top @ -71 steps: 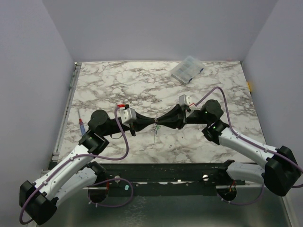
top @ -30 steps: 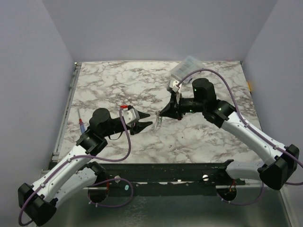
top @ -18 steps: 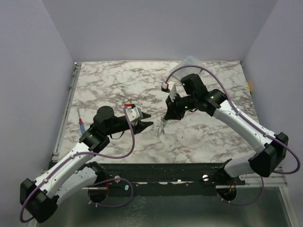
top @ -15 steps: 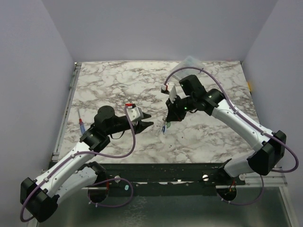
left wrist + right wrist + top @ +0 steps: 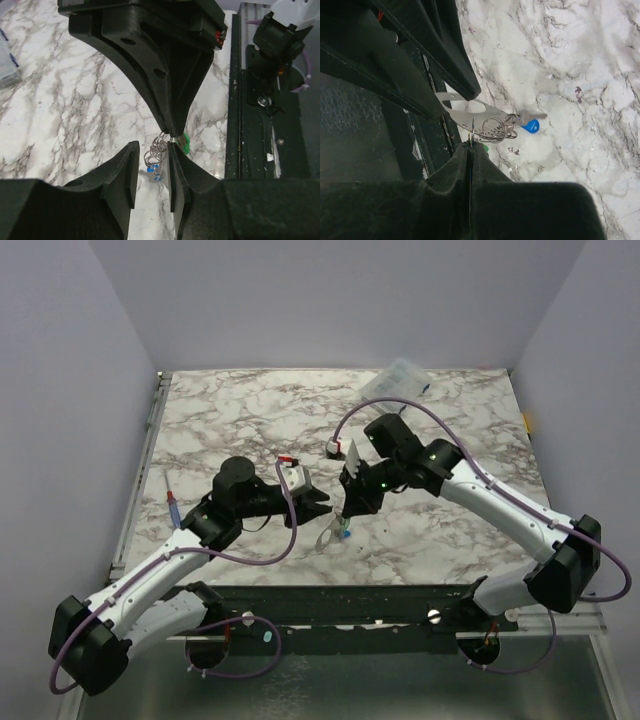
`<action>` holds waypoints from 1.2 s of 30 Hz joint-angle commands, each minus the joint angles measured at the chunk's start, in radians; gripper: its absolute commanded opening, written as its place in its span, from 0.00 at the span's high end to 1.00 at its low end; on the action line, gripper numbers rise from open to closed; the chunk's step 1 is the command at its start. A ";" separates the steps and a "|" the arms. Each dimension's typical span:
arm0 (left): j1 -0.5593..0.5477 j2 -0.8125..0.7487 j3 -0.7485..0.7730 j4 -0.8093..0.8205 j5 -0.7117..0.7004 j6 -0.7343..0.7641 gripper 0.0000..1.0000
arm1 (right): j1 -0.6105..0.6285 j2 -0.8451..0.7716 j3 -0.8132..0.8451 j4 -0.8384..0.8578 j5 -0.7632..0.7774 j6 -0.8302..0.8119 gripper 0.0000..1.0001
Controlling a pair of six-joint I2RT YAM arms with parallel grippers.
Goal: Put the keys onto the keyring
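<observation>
Centrally: keyring (image 5: 462, 111) pinched, keys dangling.
Right gripper (image 5: 470, 143) closed on keyring; blue key (image 5: 531, 126) at its 3 o'clock, green key (image 5: 184, 141) beside tip. Left gripper (image 5: 152, 155), at 9 o'clock, part-open, straddling keyring; contact unclear.

Pale silvery keyring (image 5: 462, 107) hangs tilted at the centre of the right wrist view, with the blue-headed key (image 5: 530, 125) and green-headed key (image 5: 184, 142) clustered at its small rings.

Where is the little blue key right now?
In the top view the blue key is near the table's front middle, between the left gripper and right gripper, on small rings beside the keyring.
</observation>
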 commanded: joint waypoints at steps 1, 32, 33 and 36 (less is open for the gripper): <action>-0.004 0.013 0.027 0.044 0.145 -0.032 0.67 | 0.019 -0.050 -0.017 0.051 -0.048 -0.034 0.99; -0.030 0.052 0.008 0.064 0.112 -0.050 0.68 | 0.084 -0.136 -0.072 0.131 -0.064 -0.069 0.99; -0.030 0.055 0.009 0.064 0.115 -0.053 0.68 | 0.086 -0.139 -0.074 0.133 -0.065 -0.069 0.99; -0.031 0.064 0.012 0.064 0.121 -0.059 0.69 | 0.091 -0.144 -0.076 0.135 -0.069 -0.073 0.99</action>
